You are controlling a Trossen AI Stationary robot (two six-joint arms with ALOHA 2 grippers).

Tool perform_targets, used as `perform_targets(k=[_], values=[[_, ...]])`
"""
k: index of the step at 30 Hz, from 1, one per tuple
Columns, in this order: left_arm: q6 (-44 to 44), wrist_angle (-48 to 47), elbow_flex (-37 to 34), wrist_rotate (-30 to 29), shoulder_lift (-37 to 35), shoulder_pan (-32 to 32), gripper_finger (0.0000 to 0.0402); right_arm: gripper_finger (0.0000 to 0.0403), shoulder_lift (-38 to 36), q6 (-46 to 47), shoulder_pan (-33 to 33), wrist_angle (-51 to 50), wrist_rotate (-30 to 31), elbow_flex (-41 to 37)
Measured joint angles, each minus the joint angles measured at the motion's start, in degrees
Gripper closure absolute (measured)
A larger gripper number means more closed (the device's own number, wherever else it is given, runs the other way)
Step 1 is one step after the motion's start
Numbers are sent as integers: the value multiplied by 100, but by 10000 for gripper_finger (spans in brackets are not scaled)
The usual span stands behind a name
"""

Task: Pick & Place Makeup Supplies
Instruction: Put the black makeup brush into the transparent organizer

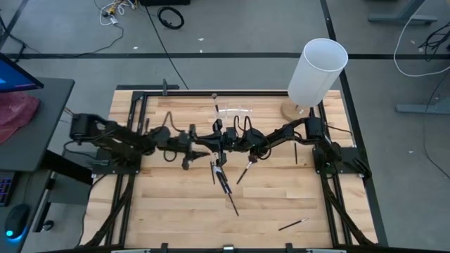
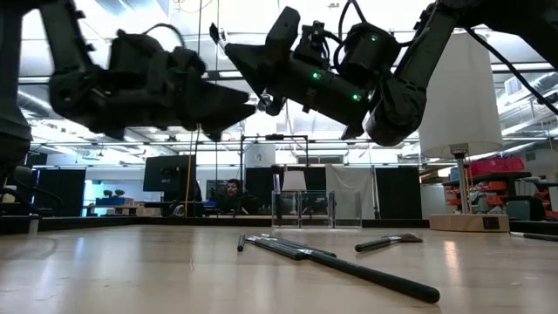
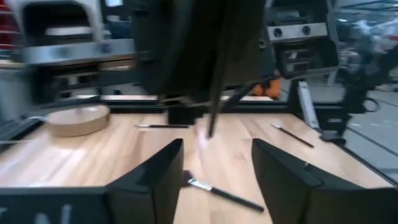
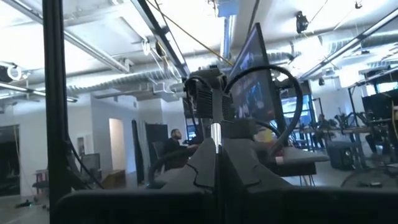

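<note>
Wooden worktop, centre: right tool clenched on a makeup brush, held upright; left tool released just beside it, nearer arm to receive.

You see black makeup brushes with silvery ferrules on a pale, light-brown wooden table striped by plank seams. Both arms are dark, nearly black. The tall cylinder is plain white on a tan base.

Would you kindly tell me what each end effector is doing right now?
Left end effector: open, empty.
Right end effector: closed on a makeup brush.
</note>
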Motion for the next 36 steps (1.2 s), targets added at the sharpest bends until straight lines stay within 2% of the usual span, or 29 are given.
perform_targets(k=[4,8,18,25,30,36], values=[[-38,110,234,-1,300,-4,177,395,0,-9,7,2,2,-22],[-64,417,223,-141,324,-12,185,395,0,-22,9,92,-1,-109],[-69,693,216,-500,328,-149,278,395,-11,-39,22,128,3,-188],[-27,716,220,-480,328,-228,383,392,-9,-2,22,79,24,-194],[-38,394,225,-522,315,-316,387,372,-4,117,22,-190,-22,-231],[-117,-545,238,-961,313,-321,391,321,-57,577,-48,-755,-147,-651]])
